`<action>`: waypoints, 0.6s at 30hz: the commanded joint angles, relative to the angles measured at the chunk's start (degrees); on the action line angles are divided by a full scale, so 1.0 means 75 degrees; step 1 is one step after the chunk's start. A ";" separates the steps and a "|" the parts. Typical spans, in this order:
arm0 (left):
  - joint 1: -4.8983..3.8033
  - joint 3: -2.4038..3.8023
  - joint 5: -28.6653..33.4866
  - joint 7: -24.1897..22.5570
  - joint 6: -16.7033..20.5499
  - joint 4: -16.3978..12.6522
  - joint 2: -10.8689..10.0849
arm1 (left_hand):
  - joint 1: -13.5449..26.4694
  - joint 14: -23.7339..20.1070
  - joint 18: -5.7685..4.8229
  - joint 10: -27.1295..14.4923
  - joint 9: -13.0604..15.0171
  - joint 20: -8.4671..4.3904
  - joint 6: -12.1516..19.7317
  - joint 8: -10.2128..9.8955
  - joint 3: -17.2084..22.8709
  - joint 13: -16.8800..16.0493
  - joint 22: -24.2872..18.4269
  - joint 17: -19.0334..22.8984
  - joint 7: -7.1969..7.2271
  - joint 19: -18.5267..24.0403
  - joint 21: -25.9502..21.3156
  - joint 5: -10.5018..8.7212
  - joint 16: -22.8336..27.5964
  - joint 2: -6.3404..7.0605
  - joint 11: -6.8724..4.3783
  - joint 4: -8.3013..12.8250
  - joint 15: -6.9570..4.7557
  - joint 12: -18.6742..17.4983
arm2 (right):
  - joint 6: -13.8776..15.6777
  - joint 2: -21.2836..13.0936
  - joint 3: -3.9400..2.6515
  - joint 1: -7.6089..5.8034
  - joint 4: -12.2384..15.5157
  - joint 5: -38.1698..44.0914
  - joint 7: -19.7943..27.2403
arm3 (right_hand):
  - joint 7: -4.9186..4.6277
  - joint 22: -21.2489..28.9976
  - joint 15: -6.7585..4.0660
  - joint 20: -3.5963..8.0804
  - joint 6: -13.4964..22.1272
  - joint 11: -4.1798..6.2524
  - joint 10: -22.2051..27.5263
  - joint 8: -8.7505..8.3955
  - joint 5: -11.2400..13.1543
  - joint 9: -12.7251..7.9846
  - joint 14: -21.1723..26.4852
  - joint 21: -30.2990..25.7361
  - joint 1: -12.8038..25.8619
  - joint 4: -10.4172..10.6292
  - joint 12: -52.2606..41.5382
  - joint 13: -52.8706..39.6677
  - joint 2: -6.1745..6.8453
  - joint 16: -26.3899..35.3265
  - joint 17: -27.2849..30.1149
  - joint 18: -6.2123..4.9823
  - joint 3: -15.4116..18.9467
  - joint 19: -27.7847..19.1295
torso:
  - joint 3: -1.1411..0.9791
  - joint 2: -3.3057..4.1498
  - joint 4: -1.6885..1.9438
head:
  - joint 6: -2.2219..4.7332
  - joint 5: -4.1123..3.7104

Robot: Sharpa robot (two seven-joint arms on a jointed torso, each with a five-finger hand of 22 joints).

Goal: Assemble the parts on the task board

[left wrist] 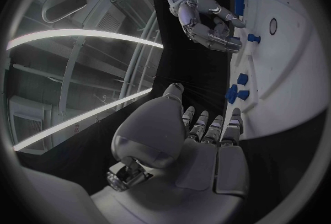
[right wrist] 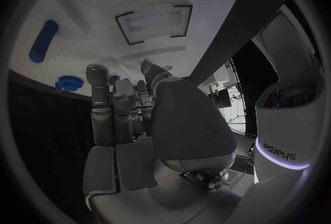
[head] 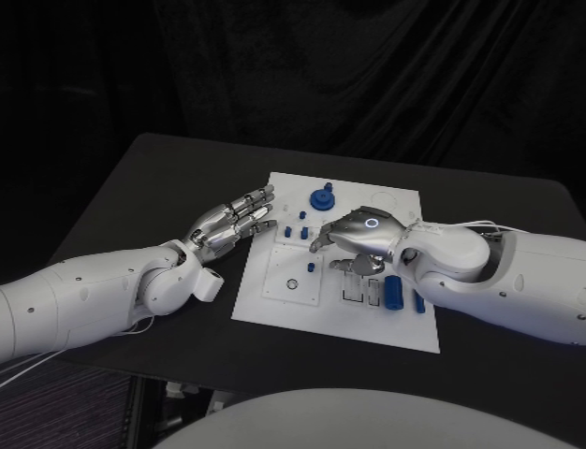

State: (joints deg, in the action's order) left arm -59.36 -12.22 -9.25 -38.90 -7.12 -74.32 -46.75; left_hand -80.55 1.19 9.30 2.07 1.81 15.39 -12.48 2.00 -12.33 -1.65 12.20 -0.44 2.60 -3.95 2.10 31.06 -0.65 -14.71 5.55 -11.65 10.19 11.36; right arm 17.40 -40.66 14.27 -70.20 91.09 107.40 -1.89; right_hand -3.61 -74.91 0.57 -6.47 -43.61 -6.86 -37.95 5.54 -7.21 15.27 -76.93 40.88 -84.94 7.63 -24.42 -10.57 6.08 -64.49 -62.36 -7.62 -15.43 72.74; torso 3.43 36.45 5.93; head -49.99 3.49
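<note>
left hand (head: 231, 227) is hovering open beside the task board (head: 283, 301); right hand (head: 358, 238) is hovering over it, fingers curled, its grip hard to tell.

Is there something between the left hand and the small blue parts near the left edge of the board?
Nothing visible. The left hand hovers open beside the task board, and only bare board lies between its fingertips and the small blue parts.

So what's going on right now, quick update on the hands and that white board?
Left hand open at the board's edge. Right hand over its middle, grip unclear. Blue parts lie on the board. Nothing in the way.
</note>
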 commanded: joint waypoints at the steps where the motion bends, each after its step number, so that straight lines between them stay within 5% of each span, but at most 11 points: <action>1: 0.0015 0.0008 0.0007 -0.0802 0.0457 -0.0078 -0.0022 | 0.0179 -0.0011 -0.0008 0.0102 0.0024 -0.0215 -0.0226 0.0068 -0.0130 -0.0024 -0.0120 0.0005 -0.0041 0.0077 -0.0038 -0.0180 0.0000 0.0042 0.0035 -0.0235 -0.0167 0.0163 | 0.0323 -0.0243 -0.0016 -0.0293 0.0196 0.0024 -0.0166 | -0.0049 -0.0554 0.0081 -0.0060 -0.0074 -0.0065 0.0048 0.0042 -0.0084 -0.0059 -0.0128 0.0136 0.0634 0.0556 -0.0095 0.0014 -0.0146 -0.0118 -0.0056 -0.0033 0.0281 0.0164 | -0.0001 -0.0001 0.0007 | -0.0002 0.0002; 3: 0.0015 0.0008 -0.0127 -0.0972 0.0726 -0.0111 -0.0045 | 0.0264 -0.0021 -0.0141 0.0234 0.0041 -0.0490 -0.0447 0.0116 -0.0229 -0.0040 -0.0907 0.0008 -0.0115 0.0372 -0.0175 -0.0309 0.0002 0.0094 0.0062 -0.0532 -0.0320 0.0342 | 0.0075 -0.0426 -0.0015 -0.0487 0.0297 -0.0079 -0.0287 | -0.0202 -0.0596 0.0206 -0.0160 -0.0129 -0.0097 -0.0138 -0.0010 0.0018 -0.0142 -0.0221 0.0308 0.0921 0.0779 0.0010 0.0107 -0.0161 -0.0220 -0.0115 0.0002 0.0436 0.0306 | -0.0003 0.0000 0.0001 | -0.0002 -0.0003; 5: 0.0015 0.0008 -0.0264 -0.1127 0.0988 -0.0147 -0.0063 | 0.0367 -0.0119 -0.0290 0.0257 0.0039 -0.0937 -0.0535 0.0112 -0.0328 -0.0041 -0.1068 0.0042 -0.0106 0.0425 -0.0191 -0.0610 0.0062 0.0085 0.0007 -0.0686 -0.0629 0.0372 | -0.0123 -0.0597 -0.0015 -0.0636 0.0376 -0.0216 -0.0380 | -0.0184 -0.0597 0.0221 -0.0200 -0.0248 -0.0113 -0.0233 -0.0013 0.0065 -0.0190 -0.0241 0.0294 0.1028 0.0901 0.0169 0.0215 -0.0201 -0.0242 -0.0113 -0.0004 0.0507 0.0342 | -0.0006 0.0002 -0.0004 | -0.0002 -0.0018; 7: 0.0015 0.0008 -0.0372 -0.1280 0.1257 -0.0192 -0.0082 | 0.0441 -0.0159 -0.0400 0.0252 0.0041 -0.1255 -0.0608 0.0109 -0.0398 -0.0039 -0.1151 0.0059 -0.0171 0.0446 -0.0202 -0.0757 0.0087 0.0078 -0.0140 -0.0685 -0.0843 0.0358 | -0.0249 -0.0792 -0.0014 -0.0752 0.0446 -0.0396 -0.0460 | -0.0277 -0.0610 0.0240 -0.0218 -0.0362 -0.0118 -0.0314 -0.0006 0.0111 -0.0223 -0.0266 0.0328 0.1114 0.0993 0.0311 0.0309 -0.0205 -0.0276 -0.0127 0.0000 0.0566 0.0384 | -0.0004 -0.0005 -0.0001 | -0.0002 -0.0030; 10: 0.0015 0.0008 -0.0467 -0.1459 0.1603 -0.0239 -0.0102 | 0.0512 -0.0159 -0.0482 0.0147 0.0024 -0.1701 -0.0514 0.0056 -0.0477 -0.0022 -0.1284 0.0059 -0.0363 0.0474 -0.0222 -0.0900 0.0087 0.0085 -0.0582 -0.0684 -0.1221 0.0204 | -0.0296 -0.1065 -0.0014 -0.0851 0.0482 -0.0635 -0.0520 | -0.0338 -0.0637 0.0286 -0.0253 -0.0450 -0.0124 -0.0581 -0.0033 0.0145 -0.0284 -0.0317 0.0404 0.1147 0.1074 0.0442 0.0411 -0.0186 -0.0348 -0.0171 0.0015 0.0616 0.0453 | -0.0003 0.0002 -0.0005 | -0.0002 -0.0027; 12: 0.0015 0.0008 -0.0498 -0.1541 0.1753 -0.0251 -0.0113 | 0.0518 -0.0159 -0.0495 0.0132 0.0022 -0.1783 -0.0504 0.0046 -0.0492 -0.0020 -0.1320 0.0059 -0.0428 0.0481 -0.0228 -0.0910 0.0087 0.0093 -0.0657 -0.0684 -0.1294 0.0181 | -0.0340 -0.1194 -0.0013 -0.0881 0.0469 -0.0719 -0.0546 | -0.0406 -0.0650 0.0292 -0.0264 -0.0500 -0.0123 -0.0731 -0.0051 0.0157 -0.0322 -0.0339 0.0434 0.1139 0.1104 0.0532 0.0471 -0.0162 -0.0381 -0.0185 0.0018 0.0639 0.0488 | -0.0005 0.0008 -0.0002 | -0.0002 -0.0041; 16: 0.0015 0.0008 -0.0688 -0.1679 0.2021 -0.0258 -0.0137 | 0.0586 -0.0159 -0.0671 0.0126 0.0018 -0.2364 -0.0542 0.0003 -0.0590 -0.0020 -0.1546 0.0059 -0.0279 0.0519 -0.0266 -0.0911 0.0087 0.0177 -0.0892 -0.0685 -0.1686 0.0164 | -0.0528 -0.1424 -0.0012 -0.0888 0.0399 -0.0822 -0.0579 | -0.0424 -0.0657 0.0257 -0.0252 -0.0482 -0.0089 -0.0920 -0.0114 0.0166 -0.0386 -0.0345 0.0428 0.1175 0.1157 0.0630 0.0530 -0.0165 -0.0384 -0.0164 0.0011 0.0668 0.0514 | 0.0008 -0.0003 0.0000 | -0.0002 -0.0080; 18: 0.0015 0.0008 -0.0794 -0.1721 0.2094 -0.0254 -0.0141 | 0.0594 -0.0159 -0.0716 0.0144 0.0022 -0.2446 -0.0584 0.0006 -0.0604 -0.0023 -0.1573 0.0059 -0.0232 0.0522 -0.0271 -0.0898 0.0087 0.0197 -0.0922 -0.0683 -0.1724 0.0185 | -0.0599 -0.1502 -0.0012 -0.0854 0.0370 -0.0845 -0.0588 | -0.0410 -0.0659 0.0239 -0.0238 -0.0462 -0.0074 -0.0969 -0.0138 0.0177 -0.0408 -0.0345 0.0427 0.1200 0.1167 0.0654 0.0543 -0.0164 -0.0383 -0.0159 0.0010 0.0683 0.0519 | 0.0015 0.0003 0.0015 | -0.0002 -0.0108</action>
State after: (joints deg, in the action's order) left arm -59.33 -12.22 -12.80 -38.91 4.94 -76.09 -47.88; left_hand -76.41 -0.06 4.32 3.21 1.99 -1.85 -16.90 2.27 -16.57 -1.84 0.43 -0.05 0.58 -0.03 0.35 24.24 -0.20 -13.46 -0.88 -16.83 -1.77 12.54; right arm 15.15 -51.75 14.19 -76.81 93.94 102.83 -4.51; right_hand -6.82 -74.91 2.56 -8.41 -47.16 -7.56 -44.85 4.86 -6.16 12.24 -79.47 44.08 -76.50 16.05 -19.80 -6.55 4.90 -67.24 -63.60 -7.61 -10.36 76.30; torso 3.42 36.46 5.92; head -49.99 2.87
